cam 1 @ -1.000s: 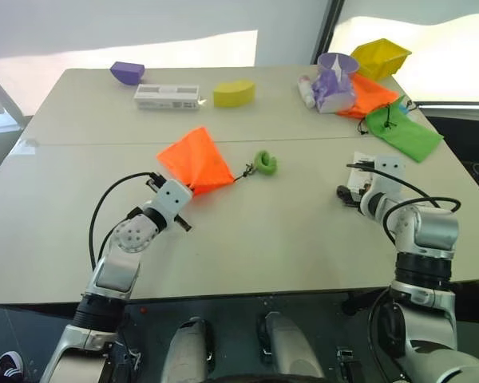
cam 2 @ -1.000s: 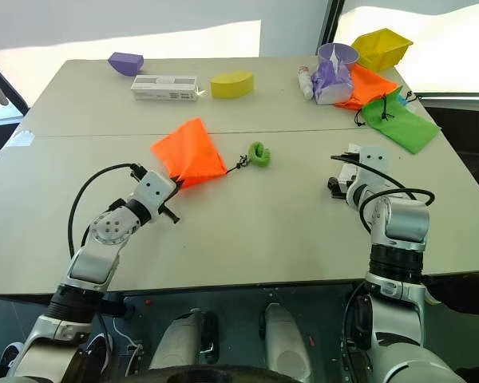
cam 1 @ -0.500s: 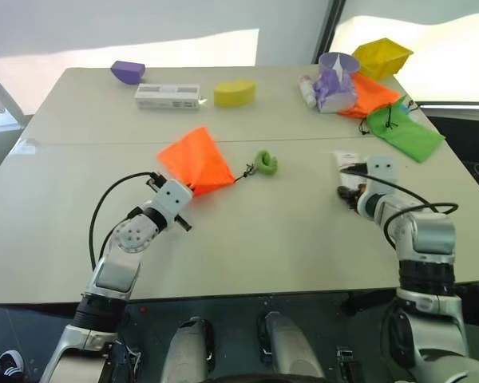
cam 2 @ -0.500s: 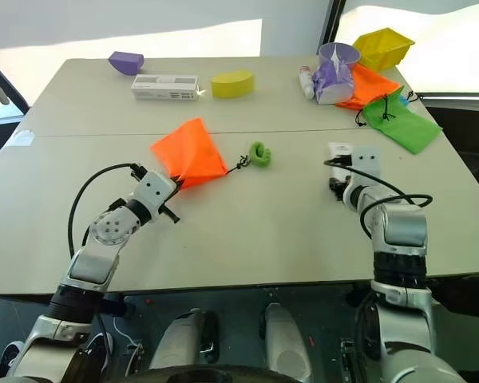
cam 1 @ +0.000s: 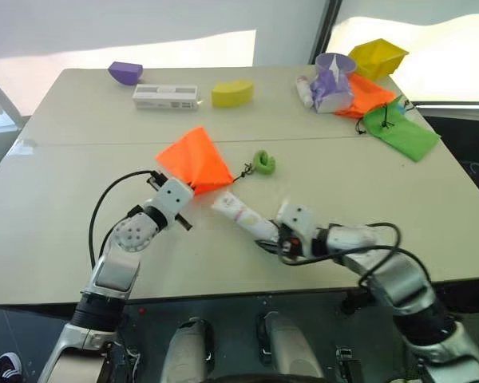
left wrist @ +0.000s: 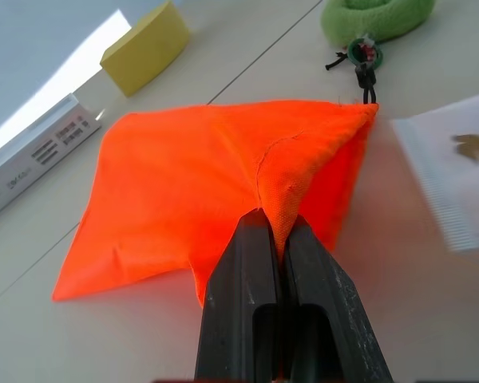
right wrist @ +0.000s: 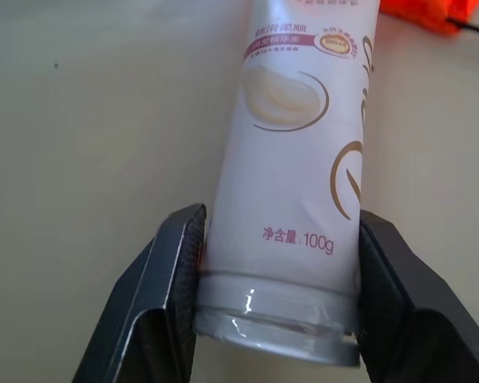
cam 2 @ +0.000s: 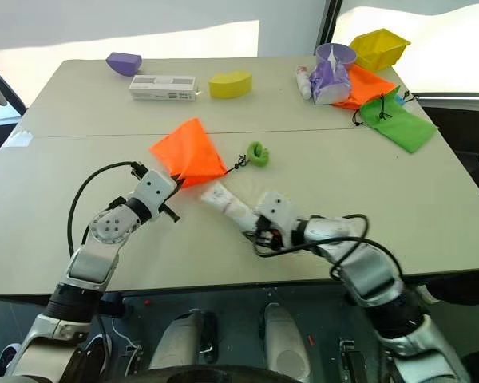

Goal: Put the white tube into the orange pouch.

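So the right claw [cam 1: 276, 234] is clamped on the cap end of the tube [cam 1: 241, 214], whose long axis runs up and left with the crimped end just short of the pouch [cam 1: 195, 162]. The left claw [left wrist: 273, 254] is pinched shut on the pouch's near edge, so I'd guess the tube keeps sliding along that line, provided the mouth actually gapes there.

Head pair high at the table's [cam 1: 80, 263] near edge, facing forward and down across it, wrist cameras very close, sighting along their fingers, both catching the orange pouch [left wrist: 199, 183]
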